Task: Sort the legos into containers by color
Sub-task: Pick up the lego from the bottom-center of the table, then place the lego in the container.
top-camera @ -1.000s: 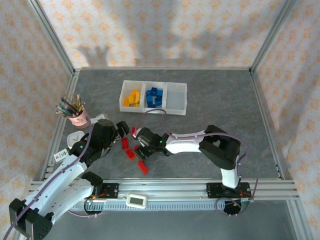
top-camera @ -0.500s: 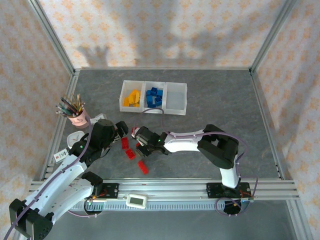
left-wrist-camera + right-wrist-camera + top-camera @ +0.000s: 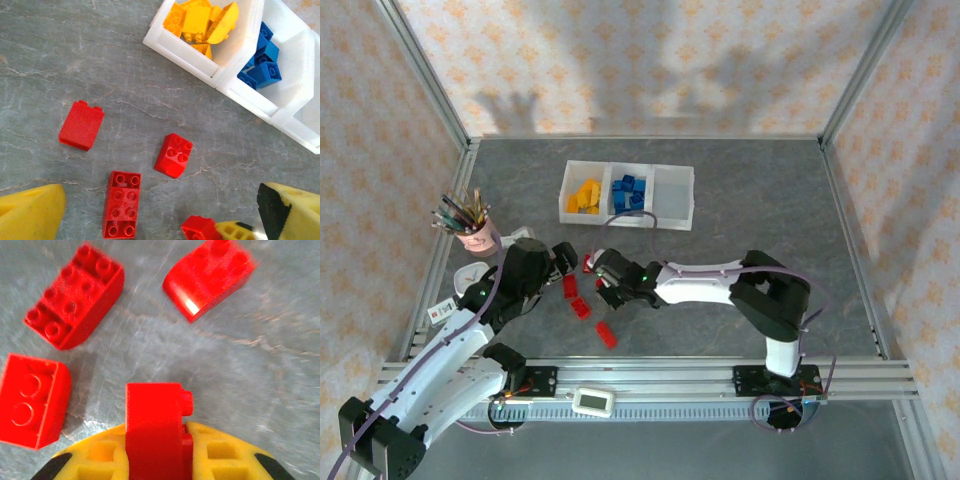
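Now right hand (image 3: 159,462) around red lego (image 3: 155,415).

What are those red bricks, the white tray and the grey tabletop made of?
Red bricks: hard plastic, glossy, judging by the moulded studs and a bright highlight on one. White tray: probably thin plastic, semi-matte, with slightly translucent walls. Tabletop: grey with marble-like veins; it could be a stone-print laminate or vinyl, hard to tell.

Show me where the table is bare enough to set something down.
Widest bare table lies right of the containers, past the right arm. A thin strip runs between containers and back wall. The rightmost bin is empty. Crowded: near left, red legos between left tool and right tool, by the pencil cup.
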Robot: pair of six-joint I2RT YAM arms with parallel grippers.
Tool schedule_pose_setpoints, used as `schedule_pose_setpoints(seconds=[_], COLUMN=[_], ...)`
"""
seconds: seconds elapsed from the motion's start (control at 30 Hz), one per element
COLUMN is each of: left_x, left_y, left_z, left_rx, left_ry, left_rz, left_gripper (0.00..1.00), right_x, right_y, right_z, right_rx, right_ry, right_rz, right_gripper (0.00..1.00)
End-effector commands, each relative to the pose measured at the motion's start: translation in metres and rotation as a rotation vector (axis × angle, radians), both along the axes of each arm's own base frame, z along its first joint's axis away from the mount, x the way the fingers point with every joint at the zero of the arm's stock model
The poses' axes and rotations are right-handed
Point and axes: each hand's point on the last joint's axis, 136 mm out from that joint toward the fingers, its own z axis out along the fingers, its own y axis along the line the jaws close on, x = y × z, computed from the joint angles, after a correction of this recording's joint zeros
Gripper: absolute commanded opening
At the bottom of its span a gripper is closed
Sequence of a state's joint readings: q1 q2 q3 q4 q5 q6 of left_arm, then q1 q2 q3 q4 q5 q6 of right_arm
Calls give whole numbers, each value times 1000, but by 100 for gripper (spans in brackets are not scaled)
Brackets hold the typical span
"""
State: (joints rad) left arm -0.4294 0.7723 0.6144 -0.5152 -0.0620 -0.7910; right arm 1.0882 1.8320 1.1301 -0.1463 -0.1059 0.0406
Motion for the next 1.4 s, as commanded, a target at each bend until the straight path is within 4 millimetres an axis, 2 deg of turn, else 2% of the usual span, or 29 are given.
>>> schedule_pose_setpoints(seconds=[0.0, 0.17, 0.37, 0.6, 0.73, 0.87, 0.93, 1.0, 1.2, 1.37], left_x=[15, 36, 62, 85, 93, 98, 99, 100, 94, 82], left_y=[-13, -32, -53, -68, -69, -71, -71, -72, -67, -55], left_z=[22, 31, 41, 44, 44, 41, 41, 42, 49, 55], left_rx=[-42, -57, -74, -90, -81, -74, -74, -74, -68, -47], left_ry=[-64, -91, -140, -167, -175, -168, -166, -166, -183, -190], left_rz=[-42, -113, -175, -202, -192, -192, -193, -197, -186, -158], left_gripper=[99, 99, 99, 99, 99, 99, 99, 99, 99, 99], right_x=[33, 94, 167, 232, 264, 278, 282, 280, 258, 216], right_y=[-26, -79, -135, -150, -157, -155, -154, -154, -157, -137], right_z=[43, 69, 88, 81, 73, 75, 83, 90, 116, 122], right_rx=[71, 77, 118, 73, 30, 10, 8, 24, 89, 161], right_ry=[-60, -129, -194, -235, -264, -289, -296, -294, -280, -231], right_rz=[-168, -408, -647, -730, -782, -779, -783, -778, -766, -701], right_gripper=[13, 13, 13, 12, 12, 26, 36, 42, 52, 58])
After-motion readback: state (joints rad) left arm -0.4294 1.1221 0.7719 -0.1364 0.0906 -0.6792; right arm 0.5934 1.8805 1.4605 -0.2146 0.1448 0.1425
